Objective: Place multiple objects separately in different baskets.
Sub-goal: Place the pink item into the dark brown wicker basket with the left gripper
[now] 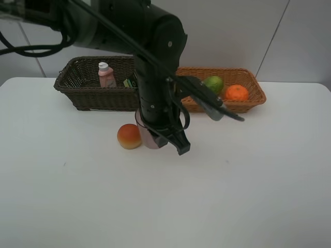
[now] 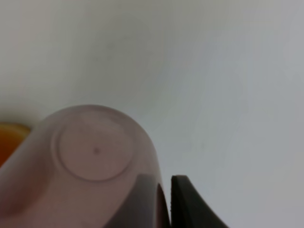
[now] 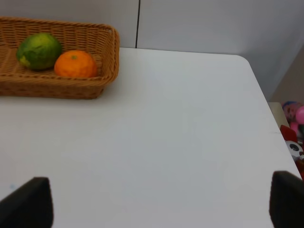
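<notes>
Left wrist view: purple cup point(image 2: 95, 161) low over table point(image 1: 232, 196), just beside peach point(image 1: 129, 136). I read left gripper point(image 2: 164, 202) closed, pinching cup wall. Right gripper point(image 3: 156, 209) spread wide, empty. Risks, my judgement: one-wall pinch slips on lift; swinging cup knocks peach, which rolls.

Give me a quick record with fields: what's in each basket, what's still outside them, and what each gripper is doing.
dark basket: pink bottle, second item mostly hidden
tan basket: lime, orange
outside baskets: peach, purple cup, side by side
left gripper: jaws shut on purple cup
right gripper: jaws open, empty
</notes>
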Available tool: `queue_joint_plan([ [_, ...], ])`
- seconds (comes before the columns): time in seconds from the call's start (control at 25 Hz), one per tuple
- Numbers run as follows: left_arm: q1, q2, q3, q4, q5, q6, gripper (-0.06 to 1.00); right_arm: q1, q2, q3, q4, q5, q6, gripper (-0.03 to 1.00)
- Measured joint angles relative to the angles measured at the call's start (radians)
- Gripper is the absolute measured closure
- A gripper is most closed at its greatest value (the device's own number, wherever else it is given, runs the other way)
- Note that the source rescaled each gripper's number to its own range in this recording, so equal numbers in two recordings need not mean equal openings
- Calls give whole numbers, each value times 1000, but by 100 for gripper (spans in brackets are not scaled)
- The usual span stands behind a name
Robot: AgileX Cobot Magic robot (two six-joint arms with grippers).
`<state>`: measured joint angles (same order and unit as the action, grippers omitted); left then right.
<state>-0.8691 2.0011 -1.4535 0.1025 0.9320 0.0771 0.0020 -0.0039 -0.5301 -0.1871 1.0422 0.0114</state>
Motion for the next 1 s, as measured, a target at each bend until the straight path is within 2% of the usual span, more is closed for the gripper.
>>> queue_joint_plan([
  [0.2,100,-26,-88,1,46,-102,94,0,0,0,0,0,0,-1],
  [0.56,334,-62,-171,43,54,-191,94,0,0,0,-1,0,0,-1],
  [0.76,456,-62,-174,82,-14,-194,94,0,0,0,-1,0,0,-1],
  [1.0,527,-57,-174,121,-87,-196,94,0,0,0,-1,0,0,-1],
])
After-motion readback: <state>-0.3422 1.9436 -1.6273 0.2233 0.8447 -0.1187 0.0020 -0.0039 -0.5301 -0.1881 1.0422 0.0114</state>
